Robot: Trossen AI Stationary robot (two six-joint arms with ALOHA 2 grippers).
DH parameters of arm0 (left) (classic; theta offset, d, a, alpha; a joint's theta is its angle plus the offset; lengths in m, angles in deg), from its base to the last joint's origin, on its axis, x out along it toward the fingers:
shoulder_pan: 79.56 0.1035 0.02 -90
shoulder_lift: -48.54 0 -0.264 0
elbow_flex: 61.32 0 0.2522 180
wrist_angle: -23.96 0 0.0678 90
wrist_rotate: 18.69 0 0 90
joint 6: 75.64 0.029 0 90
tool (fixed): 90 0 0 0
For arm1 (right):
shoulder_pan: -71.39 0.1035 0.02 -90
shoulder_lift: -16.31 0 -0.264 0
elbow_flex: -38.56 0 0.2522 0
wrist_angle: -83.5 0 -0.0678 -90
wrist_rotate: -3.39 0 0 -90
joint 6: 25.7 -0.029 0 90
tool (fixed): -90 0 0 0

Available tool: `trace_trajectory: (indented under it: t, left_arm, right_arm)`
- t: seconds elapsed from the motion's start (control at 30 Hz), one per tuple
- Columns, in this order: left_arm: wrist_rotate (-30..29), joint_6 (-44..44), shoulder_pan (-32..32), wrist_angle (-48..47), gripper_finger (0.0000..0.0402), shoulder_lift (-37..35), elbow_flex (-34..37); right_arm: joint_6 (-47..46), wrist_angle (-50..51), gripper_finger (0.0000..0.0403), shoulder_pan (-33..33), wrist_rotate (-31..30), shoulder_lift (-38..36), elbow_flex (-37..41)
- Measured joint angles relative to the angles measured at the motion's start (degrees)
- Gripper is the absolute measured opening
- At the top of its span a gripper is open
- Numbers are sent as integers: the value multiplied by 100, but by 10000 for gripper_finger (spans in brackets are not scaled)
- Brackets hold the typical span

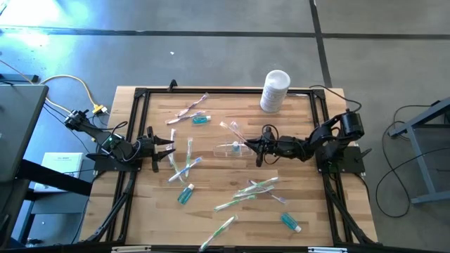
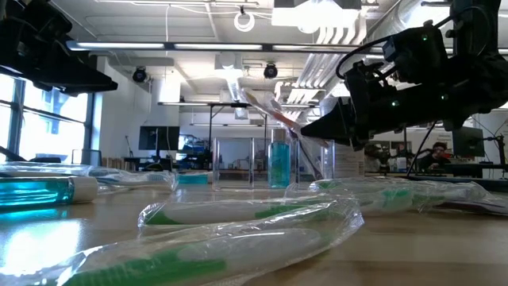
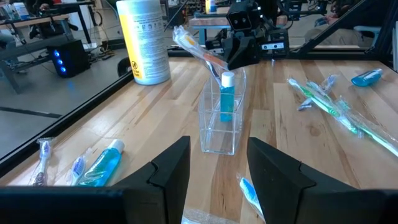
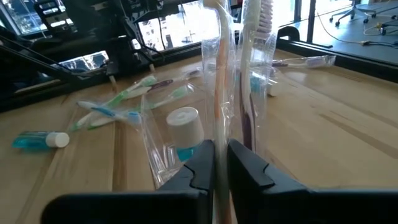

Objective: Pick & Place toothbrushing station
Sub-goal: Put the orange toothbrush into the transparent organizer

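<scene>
A small clear cup (image 1: pixel 226 149) stands upright mid-table with a teal tube (image 3: pixel 227 102) in it, white cap up. My right gripper (image 1: pixel 247 146) reaches in from the table's right to the cup's rim and is shut on a wrapped toothbrush (image 3: pixel 198 51) with an orange-pink handle. A second wrapped brush (image 4: pixel 261 25) with white bristles rises right beside it. My left gripper (image 1: pixel 171 149) waits open at the table's left, pointing at the cup (image 3: pixel 221 124) from a distance, nothing between its fingers. My right gripper pinches the wrapped toothbrush's handle (image 4: pixel 219 134) near its lower end between its two fingers. The fingers come nearly level from the table's right. The brush slants up from them toward the far left, over the cup's mouth. Where its lower tip rests is hidden by the fingers.
A white canister (image 1: pixel 274 90) stands at the far edge. Loose wrapped toothbrushes (image 1: pixel 256 186) and teal tubes (image 1: pixel 185 195) lie scattered over the wooden top, most of them toward the near side. A black frame (image 1: pixel 140 95) runs around the table.
</scene>
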Motion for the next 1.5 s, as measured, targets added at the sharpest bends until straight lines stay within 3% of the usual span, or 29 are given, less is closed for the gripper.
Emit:
trace_trajectory:
  t: [0.4,0.97,1.5]
  left_arm:
    - [0,0,1,0,155,0,0]
    - [0,-15,0,0,155,-1,0]
    - [-235,-136,3,65,155,39,2]
  right_arm:
    - [356,100,43,37,7,-7,-2]
    - [511,133,149,52,9,-7,-2]
    - [654,-2,154,63,65,3,4]
